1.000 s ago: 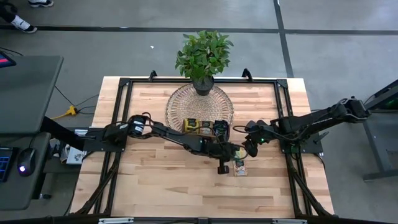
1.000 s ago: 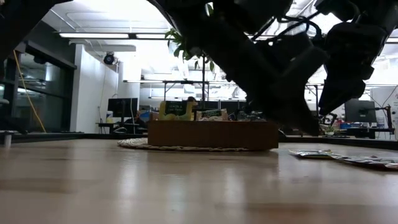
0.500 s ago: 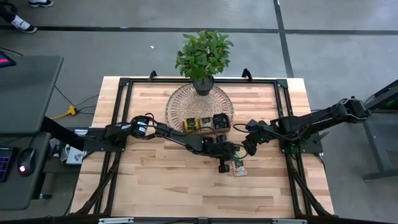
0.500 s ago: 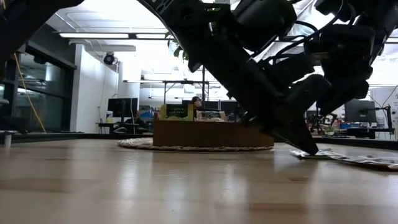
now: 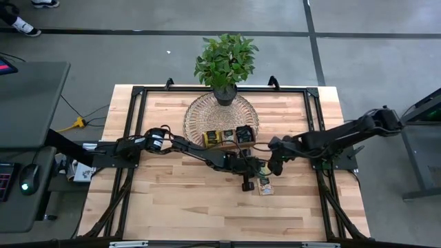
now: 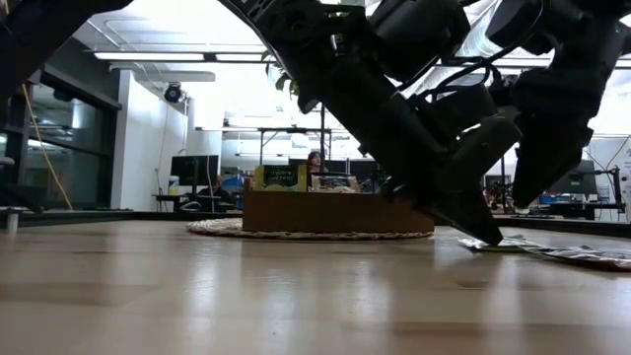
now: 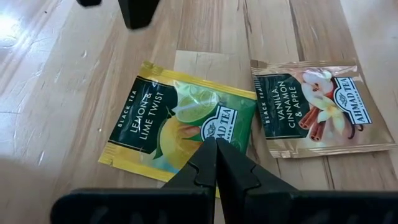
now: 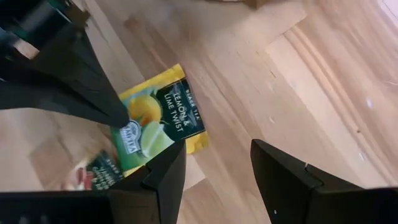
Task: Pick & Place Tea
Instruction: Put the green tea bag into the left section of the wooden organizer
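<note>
A yellow-green lemon-and-lime tea sachet [image 7: 158, 124] lies flat on the wood, also seen in the right wrist view [image 8: 165, 118]. A beige vanilla-cinnamon sachet [image 7: 311, 109] lies flat beside it, apart from it. My left gripper [image 7: 216, 144] is shut, its tip down on the lemon sachet; in the high view it sits right of the table's middle [image 5: 257, 168]. My right gripper [image 8: 214, 171] is open and hovers just above and to the right of that sachet [image 5: 273, 164], touching nothing. More sachets stand in the wooden tray [image 5: 227, 137]. My left gripper presses its shut fingertips [image 8: 118, 115] on the lemon sachet's printed face near its middle [image 7: 208, 130]. The fingers come slanting down from the table's left. The sachet lies flat on the table under the tip [image 6: 493, 239].
The tray stands on a round woven mat [image 5: 207, 110] toward the far edge, with a potted plant [image 5: 224, 60] behind it. A black frame [image 5: 134, 93] runs around the tabletop. Bare wood lies near the table's near edge [image 5: 193, 207].
My left gripper has come down from just above the table until its shut tip rests on the lemon sachet, and has stayed there. My right gripper has moved a little toward the table's left, closer to the sachet, staying open.
</note>
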`<act>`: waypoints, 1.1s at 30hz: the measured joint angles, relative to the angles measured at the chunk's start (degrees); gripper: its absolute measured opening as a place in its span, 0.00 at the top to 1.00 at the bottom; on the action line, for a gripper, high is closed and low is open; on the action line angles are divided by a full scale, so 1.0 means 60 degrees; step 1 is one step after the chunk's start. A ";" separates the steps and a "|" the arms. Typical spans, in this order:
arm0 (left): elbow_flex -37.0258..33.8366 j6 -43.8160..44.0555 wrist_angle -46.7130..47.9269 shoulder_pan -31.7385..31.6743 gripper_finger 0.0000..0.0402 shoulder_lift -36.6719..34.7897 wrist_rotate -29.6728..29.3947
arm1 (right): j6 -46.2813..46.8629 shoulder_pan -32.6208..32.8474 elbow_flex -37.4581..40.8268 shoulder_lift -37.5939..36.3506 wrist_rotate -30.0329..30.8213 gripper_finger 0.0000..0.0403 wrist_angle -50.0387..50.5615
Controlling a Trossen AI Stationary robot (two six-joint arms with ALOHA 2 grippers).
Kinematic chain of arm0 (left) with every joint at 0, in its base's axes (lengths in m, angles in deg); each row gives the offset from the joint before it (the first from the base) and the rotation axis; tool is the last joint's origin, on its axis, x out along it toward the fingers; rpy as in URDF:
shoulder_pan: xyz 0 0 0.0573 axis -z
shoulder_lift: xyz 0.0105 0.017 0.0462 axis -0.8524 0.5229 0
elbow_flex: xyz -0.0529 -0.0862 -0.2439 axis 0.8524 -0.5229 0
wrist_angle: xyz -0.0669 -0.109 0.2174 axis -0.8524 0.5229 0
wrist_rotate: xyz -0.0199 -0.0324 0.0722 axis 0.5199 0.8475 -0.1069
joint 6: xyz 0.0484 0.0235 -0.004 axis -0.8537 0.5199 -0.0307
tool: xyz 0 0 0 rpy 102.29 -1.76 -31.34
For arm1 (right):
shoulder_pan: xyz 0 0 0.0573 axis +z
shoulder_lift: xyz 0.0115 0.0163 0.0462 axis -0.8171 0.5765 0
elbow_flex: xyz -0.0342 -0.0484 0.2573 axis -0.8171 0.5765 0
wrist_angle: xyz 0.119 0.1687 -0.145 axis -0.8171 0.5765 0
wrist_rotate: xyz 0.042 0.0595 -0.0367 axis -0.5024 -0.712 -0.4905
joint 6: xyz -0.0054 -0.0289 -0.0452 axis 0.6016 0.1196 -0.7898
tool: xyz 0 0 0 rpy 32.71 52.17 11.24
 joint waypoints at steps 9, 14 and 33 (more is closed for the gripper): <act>0.0000 0.0000 0.0208 0.0000 1.00 -0.0018 0.0004 | -0.0899 -0.0018 0.0000 0.1002 -0.0263 0.56 -0.0735; 0.0000 0.0000 0.0228 0.0000 1.00 -0.0018 0.0007 | -0.1055 -0.0036 0.0000 0.1401 -0.0190 0.56 -0.0803; 0.0000 0.0004 0.0300 0.0000 1.00 -0.0015 0.0311 | -0.1343 -0.0036 -0.0040 0.2616 -0.1138 0.56 -0.2109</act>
